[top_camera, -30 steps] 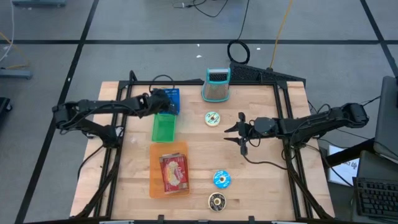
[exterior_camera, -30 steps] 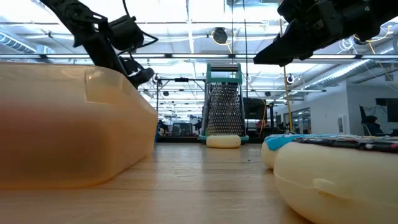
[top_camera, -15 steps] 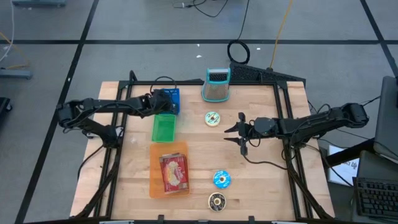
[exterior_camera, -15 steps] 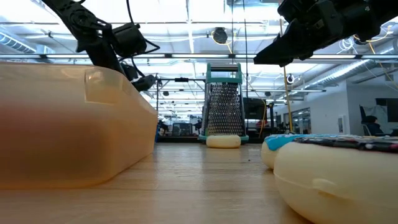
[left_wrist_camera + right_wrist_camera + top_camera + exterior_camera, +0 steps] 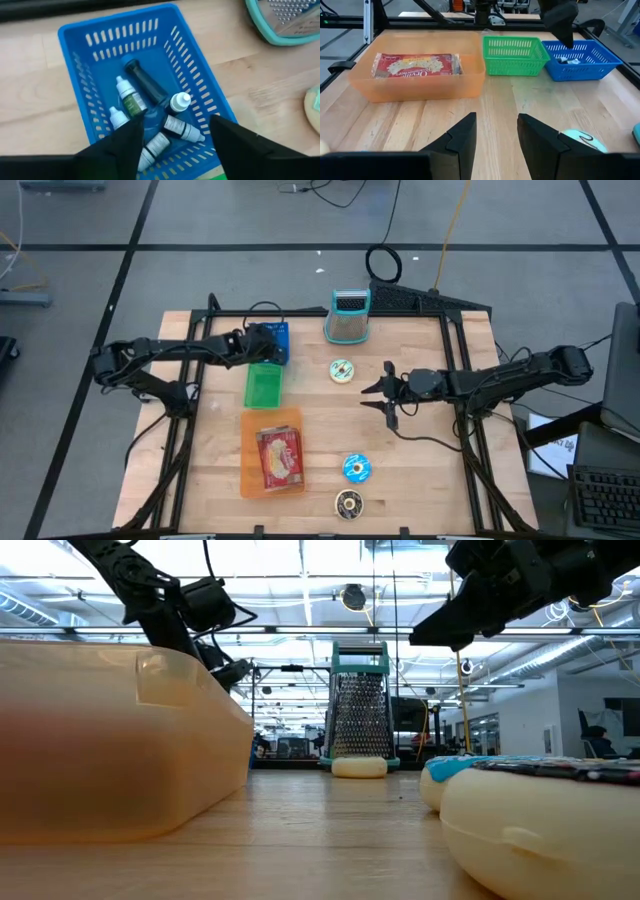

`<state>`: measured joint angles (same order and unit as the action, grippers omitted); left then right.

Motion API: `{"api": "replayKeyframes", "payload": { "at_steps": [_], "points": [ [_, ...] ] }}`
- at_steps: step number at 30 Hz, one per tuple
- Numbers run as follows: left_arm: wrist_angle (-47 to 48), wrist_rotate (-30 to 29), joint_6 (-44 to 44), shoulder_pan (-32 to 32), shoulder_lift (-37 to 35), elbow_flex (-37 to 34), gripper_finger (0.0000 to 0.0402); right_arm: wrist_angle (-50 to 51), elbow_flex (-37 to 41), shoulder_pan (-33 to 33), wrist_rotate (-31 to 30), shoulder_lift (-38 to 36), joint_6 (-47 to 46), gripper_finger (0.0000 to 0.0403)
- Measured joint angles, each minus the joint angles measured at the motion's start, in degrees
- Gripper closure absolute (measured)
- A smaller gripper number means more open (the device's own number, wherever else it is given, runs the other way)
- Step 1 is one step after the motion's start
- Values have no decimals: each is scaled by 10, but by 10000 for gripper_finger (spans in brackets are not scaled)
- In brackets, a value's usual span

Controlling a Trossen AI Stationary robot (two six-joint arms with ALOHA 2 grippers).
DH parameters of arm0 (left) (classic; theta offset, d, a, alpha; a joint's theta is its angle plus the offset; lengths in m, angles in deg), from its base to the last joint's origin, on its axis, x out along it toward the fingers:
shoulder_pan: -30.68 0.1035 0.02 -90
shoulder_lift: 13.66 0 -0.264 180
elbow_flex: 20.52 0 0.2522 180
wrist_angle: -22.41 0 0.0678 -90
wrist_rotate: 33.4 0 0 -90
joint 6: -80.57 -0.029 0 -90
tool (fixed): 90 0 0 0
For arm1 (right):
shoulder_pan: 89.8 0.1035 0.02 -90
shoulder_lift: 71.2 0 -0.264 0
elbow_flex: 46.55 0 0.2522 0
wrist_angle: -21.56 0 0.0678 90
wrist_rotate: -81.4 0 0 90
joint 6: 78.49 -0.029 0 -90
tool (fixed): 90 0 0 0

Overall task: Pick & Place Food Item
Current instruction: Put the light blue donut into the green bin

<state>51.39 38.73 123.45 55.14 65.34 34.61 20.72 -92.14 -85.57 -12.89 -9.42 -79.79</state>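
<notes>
Your left hand (image 5: 175,142) hangs over the blue basket (image 5: 90,35) near the far left of the tabletop (image 5: 420,480), and its two dark fingers (image 5: 122,145) stand apart with nothing between them. Inside that basket you can see several small bottles (image 5: 177,104) lying loose, white ones with white caps and one dark tube (image 5: 145,85). Just beside the blue basket, on the near side, sits the green basket (image 5: 263,386), and nearer still the orange bin (image 5: 271,453) holds the red food packet (image 5: 279,458), which lies flat inside it. Your right hand (image 5: 385,394) is held above the wood right of centre, well apart from the baskets; in its own wrist view its fingers (image 5: 462,137) show a gap with nothing held in it. A teal-framed grater (image 5: 348,316) stands upright at the far edge, with a small toy doughnut (image 5: 341,370) near it. Two more toy doughnuts, a blue one (image 5: 356,468) and a dark one (image 5: 348,502), lie at the near edge to the right of the orange bin. From the low view the pale lumps (image 5: 540,820) in the foreground are probably those near toy doughnuts, though they are too close to tell for sure.
</notes>
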Motion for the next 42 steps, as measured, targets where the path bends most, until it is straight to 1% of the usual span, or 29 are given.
{"api": "replayKeyframes", "payload": {
  "at_steps": [4, 9, 13, 14, 17, 18, 23, 27, 29, 32, 34, 35, 39, 42],
  "points": [
    [0, 2, -38, 0, 0, 15, 153, 8, 0, 0, -1, 0, -6, 271],
    [-14, 33, -71, -5, -9, 47, 139, 4, 0, 0, -1, 7, -7, 271],
    [-106, 28, -136, -44, -23, 49, 139, -2, 0, 0, -6, 24, -20, 271],
    [-137, 25, -158, -59, -23, 49, 140, -5, 0, 0, -18, 31, -33, 271],
    [-216, 21, -227, -101, -23, 48, 145, -3, 0, -10, -82, 58, -88, 271],
    [-239, 20, -248, -115, -23, 48, 146, 5, 0, -23, -85, 70, -95, 271],
    [-316, 19, -320, -164, -23, 48, 143, 17, -31, -114, -47, 141, -115, 270],
    [-333, 19, -351, -180, -23, 48, 143, 18, -68, -195, -41, 200, -115, 270],
    [-328, 19, -353, -183, -23, 47, 144, 16, -91, -235, 0, 235, -132, 264],
    [-316, 28, -353, -186, -23, 47, 143, 15, -124, -285, 100, 292, -166, 244],
    [-310, 28, -353, -187, -23, 47, 140, 16, -138, -302, 151, 330, -189, 228],
    [-308, 28, -353, -188, -23, 47, 139, 16, -143, -306, 166, 347, -195, 221],
    [-298, 29, -341, -191, -23, 47, 139, -2, -147, -307, 178, 400, -218, 198],
    [-296, 29, -335, -194, -23, 47, 143, -12, -148, -303, 179, 419, -221, 191]
  ]
}}
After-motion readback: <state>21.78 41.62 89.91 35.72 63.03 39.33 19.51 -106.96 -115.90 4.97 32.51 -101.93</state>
